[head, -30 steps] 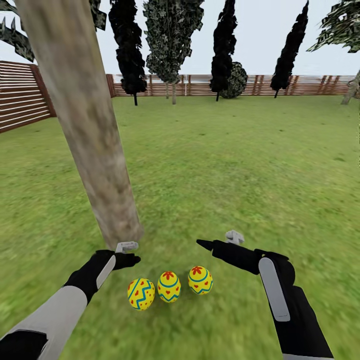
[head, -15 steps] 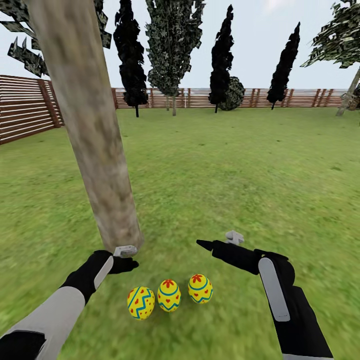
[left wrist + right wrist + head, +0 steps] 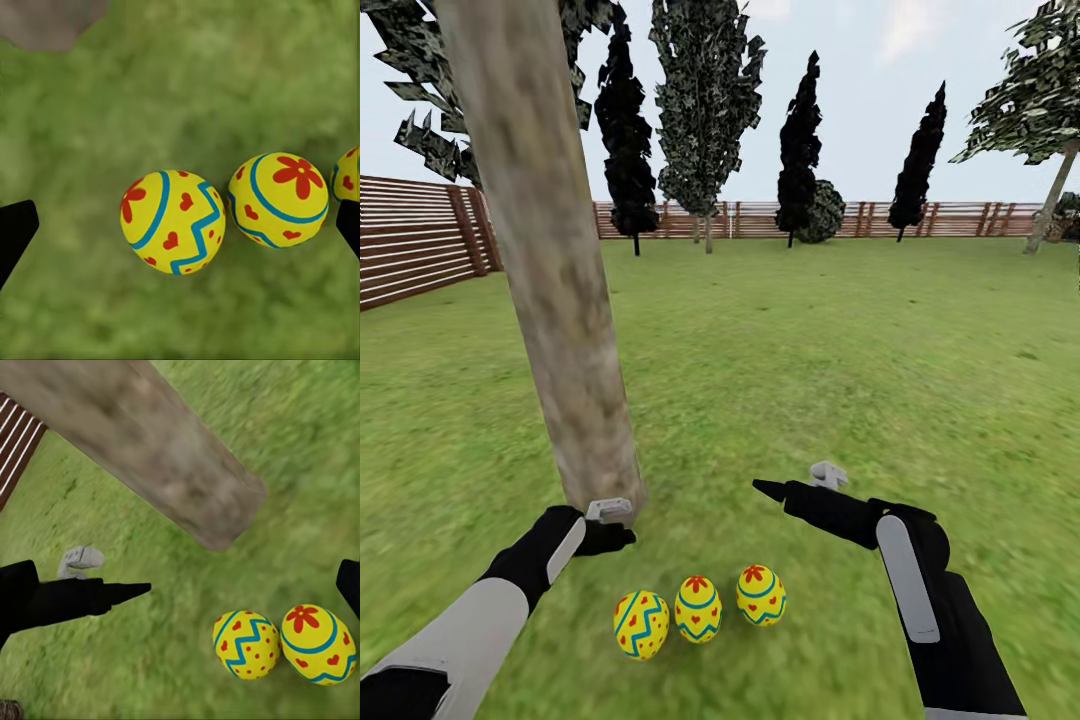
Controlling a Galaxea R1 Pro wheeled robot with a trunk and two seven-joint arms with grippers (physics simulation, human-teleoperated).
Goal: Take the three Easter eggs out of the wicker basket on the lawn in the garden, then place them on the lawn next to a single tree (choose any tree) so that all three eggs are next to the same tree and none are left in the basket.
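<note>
three yellow painted eggs (image 3: pixel 698 609) lie in a row on the mottled green lawn (image 3: pixel 840 360) just beside the thick grey-brown tree trunk (image 3: pixel 555 270); placement looks complete.
versus a second ago, the head view has tilted up; eggs unmoved. left gripper (image 3: pixel 610 525) and right gripper (image 3: pixel 795 483): fingers apart, empty.

Dark cypress trees (image 3: pixel 801 140) stand before a slatted fence (image 3: pixel 415 240).

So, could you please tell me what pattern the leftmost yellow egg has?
A blue zigzag band with red hearts and a flower; left wrist view.
</note>
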